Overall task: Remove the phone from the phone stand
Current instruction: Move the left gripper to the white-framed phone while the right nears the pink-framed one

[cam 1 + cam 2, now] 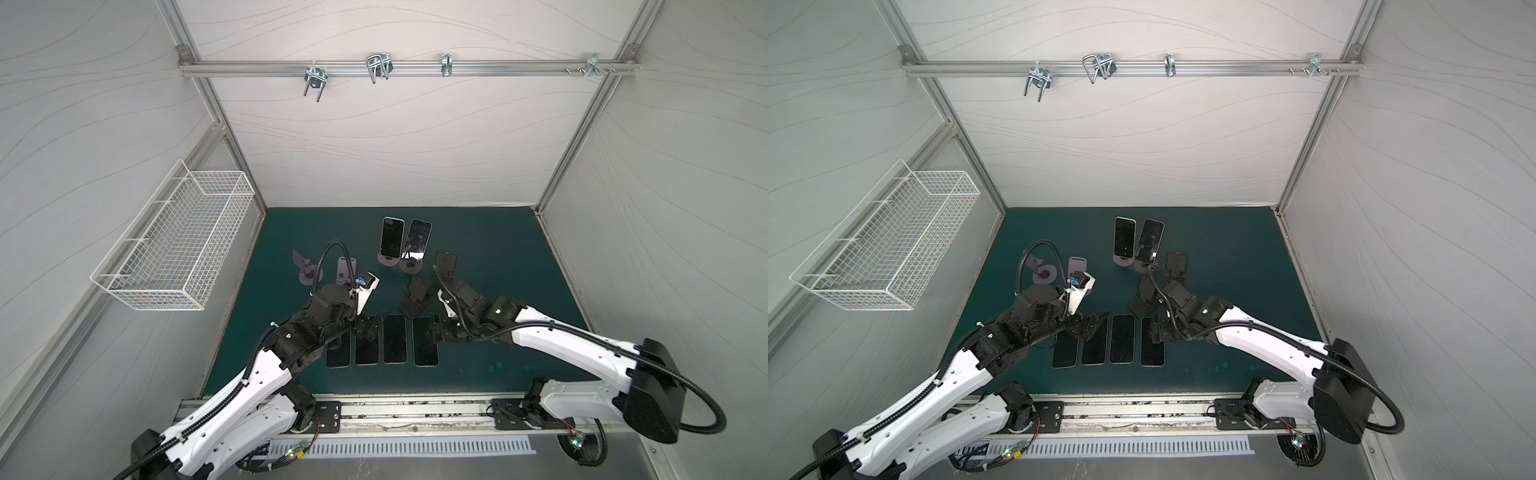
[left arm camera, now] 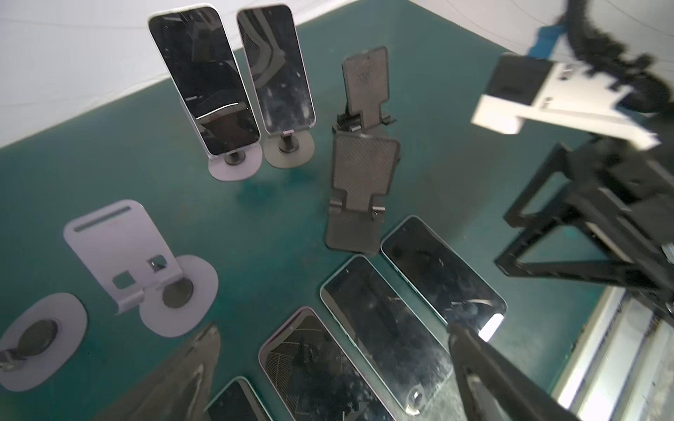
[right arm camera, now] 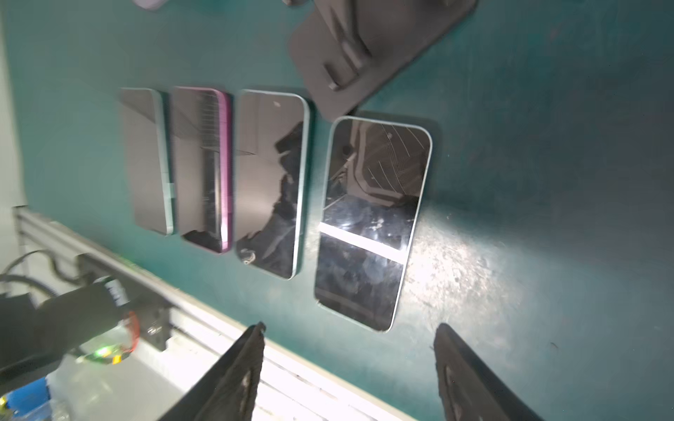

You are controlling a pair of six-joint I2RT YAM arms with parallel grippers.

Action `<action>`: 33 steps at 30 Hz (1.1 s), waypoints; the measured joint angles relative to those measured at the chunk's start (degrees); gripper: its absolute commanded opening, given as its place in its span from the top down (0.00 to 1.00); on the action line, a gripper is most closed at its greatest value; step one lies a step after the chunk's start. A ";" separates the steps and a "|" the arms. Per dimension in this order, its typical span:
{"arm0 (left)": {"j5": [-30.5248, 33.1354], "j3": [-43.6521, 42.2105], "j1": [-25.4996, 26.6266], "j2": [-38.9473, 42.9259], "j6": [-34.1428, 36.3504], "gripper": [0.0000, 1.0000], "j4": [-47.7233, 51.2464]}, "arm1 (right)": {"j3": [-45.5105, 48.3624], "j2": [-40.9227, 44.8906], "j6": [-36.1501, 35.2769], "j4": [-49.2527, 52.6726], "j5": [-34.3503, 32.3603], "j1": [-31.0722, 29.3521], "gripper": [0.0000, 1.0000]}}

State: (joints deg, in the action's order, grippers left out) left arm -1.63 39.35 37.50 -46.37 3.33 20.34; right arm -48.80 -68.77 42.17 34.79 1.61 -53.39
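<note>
Two dark-screened phones lean upright on round-based stands at the back centre of the green mat: one phone (image 1: 392, 237) (image 2: 204, 80) on a lilac phone stand (image 1: 388, 261) (image 2: 237, 167), its neighbour (image 1: 417, 240) (image 2: 281, 73) on a grey stand (image 1: 410, 267) (image 2: 290, 149). Both grippers hover well in front of them, over a row of several phones lying flat (image 1: 394, 338). My left gripper (image 1: 370, 326) (image 2: 333, 328) is wide open and holds nothing. My right gripper (image 1: 434, 328) (image 3: 350, 325) is open too, with nothing between its fingers, just past the end of the rightmost flat phone (image 3: 372, 218).
Empty lilac stands (image 1: 347, 270) (image 1: 305, 270) sit at the left of the mat, black folding stands (image 1: 415, 295) (image 1: 444, 262) at the right. A white wire basket (image 1: 178, 245) hangs on the left wall. A metal rail (image 1: 415, 409) borders the mat's front edge.
</note>
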 measured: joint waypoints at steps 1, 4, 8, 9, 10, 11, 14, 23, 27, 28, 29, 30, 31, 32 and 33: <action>0.20 0.44 0.00 -1.07 0.11 0.02 -0.94 | 0.00 1.27 -0.61 -0.04 -0.24 0.28 0.25; 0.81 1.68 0.00 -5.01 0.79 0.02 -3.93 | -0.02 4.46 -3.23 -0.42 -0.44 1.55 0.25; 1.31 4.11 0.00 -11.61 1.97 0.02 -6.19 | -0.52 5.79 -7.30 -2.27 -1.18 4.13 0.24; 1.51 5.18 0.00 -13.62 2.54 0.02 -6.43 | -0.87 5.79 -8.28 -2.95 -1.49 4.83 0.24; 1.68 6.23 0.00 -15.26 3.08 0.02 -6.51 | -1.25 5.79 -9.22 -3.58 -1.86 5.53 0.23; 1.86 7.43 0.00 -16.92 3.74 0.02 -6.78 | -1.79 5.73 -10.08 -4.24 -2.05 6.27 0.23; 2.14 10.67 -0.26 -21.24 5.97 0.02 -7.87 | -3.82 4.42 -12.41 -6.51 -2.45 8.92 0.23; 2.25 17.27 -3.06 -31.08 10.10 0.02 -14.05 | -10.10 -7.15 -16.74 -11.89 0.50 16.24 0.23; 2.03 18.75 -5.29 -34.93 9.84 0.02 -17.16 | -11.65 -11.63 -17.14 -13.90 2.47 18.69 0.25; 2.03 18.99 -5.79 -35.91 9.68 0.02 -18.03 | -11.98 -12.46 -17.14 -14.53 2.89 19.23 0.25; 2.03 19.17 -6.16 -36.70 9.51 0.02 -18.69 | -12.24 -13.16 -17.09 -15.43 3.41 19.82 0.25; 2.05 19.58 -6.56 -37.66 9.33 0.02 -19.21 | -12.50 -13.68 -17.09 -16.17 3.74 20.31 0.25; 2.08 20.02 -6.88 -38.51 9.22 0.02 -19.61 | -12.79 -14.12 -17.00 -16.83 4.07 20.76 0.25; 2.08 20.50 -7.19 -39.45 8.90 0.02 -20.17 | -13.09 -14.51 -16.81 -17.70 4.52 21.35 0.26; 2.08 21.07 -7.52 -40.41 8.61 0.02 -20.74 | -13.51 -14.88 -16.57 -18.49 4.83 21.94 0.26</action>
State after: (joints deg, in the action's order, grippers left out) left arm 0.45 60.42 29.98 -86.78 11.94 -0.40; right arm -62.30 -83.66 25.61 16.29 6.44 -31.44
